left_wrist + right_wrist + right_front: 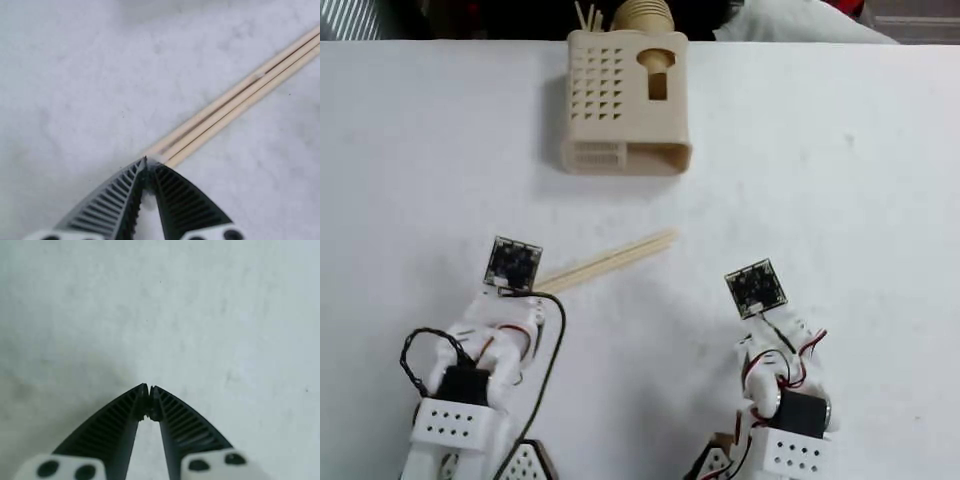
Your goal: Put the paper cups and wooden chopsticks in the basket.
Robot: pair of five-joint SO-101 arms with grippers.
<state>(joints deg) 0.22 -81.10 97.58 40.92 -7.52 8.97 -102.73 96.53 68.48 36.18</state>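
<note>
White matte worktop (840,180): wide and mostly bare, one loose item left lying on it by the look of things.
Thin pale wooden chopsticks (610,262): flat in a tight bundle just off centre, running from 8 o'clock up toward 2 o'clock.
Beige perforated plastic basket (590,100): at 12 o'clock, well apart from the sticks. Pale sticks and a beige cup shape already poke out at its far side.
Left hand (146,162): at 7 o'clock, closed tip to tip right at the sticks' near ends. Whether it pinches them, can't tell.
Right hand (149,390): at 5 o'clock, closed on nothing, over bare worktop.
Handling: light, stiff and smooth, likely to roll or fan apart. Pinching across the whole bundle nearer mid-length should stop them pivoting.
</note>
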